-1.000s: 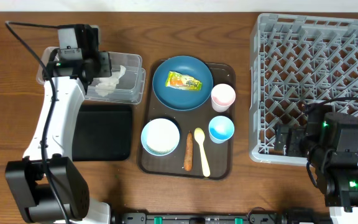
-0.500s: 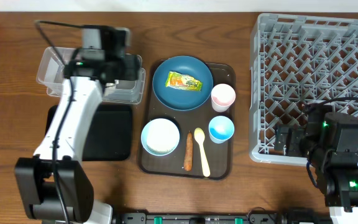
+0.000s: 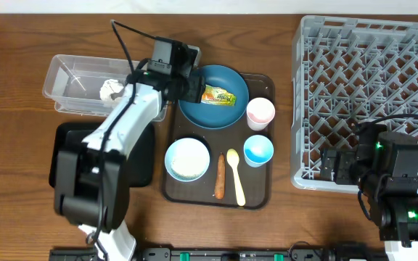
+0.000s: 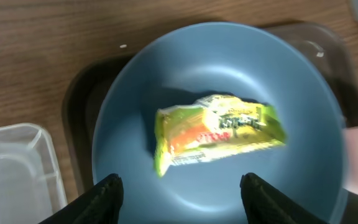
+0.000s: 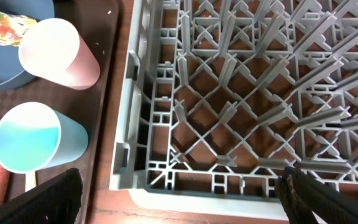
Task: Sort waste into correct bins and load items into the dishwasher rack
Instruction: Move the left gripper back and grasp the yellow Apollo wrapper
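Swung over from the clear tub, where the crumpled tissue now lies, the left pincer hovers empty, jaws apart, above the yellow-green wrapper on the blue plate; the right pincer gapes wide at the rack corner.

The wrapper is yellow-green with orange print, the plate dark blue, the rack a grey lattice, the bench brown wood-grain, plus a white-pink cup and a light blue cup.
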Tool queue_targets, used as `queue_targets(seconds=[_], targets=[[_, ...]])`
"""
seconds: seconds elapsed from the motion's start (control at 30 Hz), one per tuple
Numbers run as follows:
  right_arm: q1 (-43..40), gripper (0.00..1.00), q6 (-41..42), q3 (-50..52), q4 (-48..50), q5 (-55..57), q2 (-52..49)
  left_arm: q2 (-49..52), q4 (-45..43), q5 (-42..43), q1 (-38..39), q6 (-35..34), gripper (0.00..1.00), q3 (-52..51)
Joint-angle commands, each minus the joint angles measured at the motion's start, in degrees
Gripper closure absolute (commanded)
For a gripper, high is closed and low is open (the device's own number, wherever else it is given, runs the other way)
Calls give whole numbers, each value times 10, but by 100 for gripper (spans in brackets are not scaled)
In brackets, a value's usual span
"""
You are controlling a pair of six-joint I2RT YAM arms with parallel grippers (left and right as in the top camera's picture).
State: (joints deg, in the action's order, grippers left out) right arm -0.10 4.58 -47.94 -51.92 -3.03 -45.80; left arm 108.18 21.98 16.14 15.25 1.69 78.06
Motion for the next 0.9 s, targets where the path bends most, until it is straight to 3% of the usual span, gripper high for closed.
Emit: queue_targets(seconds=[0.0, 0.27, 0.73, 0.87], targets=[[7, 1, 7, -12, -2, -2, 0, 28, -20, -8, -1, 2, 36, -10], [7, 1, 7, -12, -6, -2, 0, 72, -62, -8, -1, 2, 36, -10], [7, 1, 7, -12, -6, -2, 0, 111, -62, -7, 0, 1, 37, -10], [7, 1, 7, -12, -5, -2, 0, 111, -60, -3, 2, 1, 55, -10]])
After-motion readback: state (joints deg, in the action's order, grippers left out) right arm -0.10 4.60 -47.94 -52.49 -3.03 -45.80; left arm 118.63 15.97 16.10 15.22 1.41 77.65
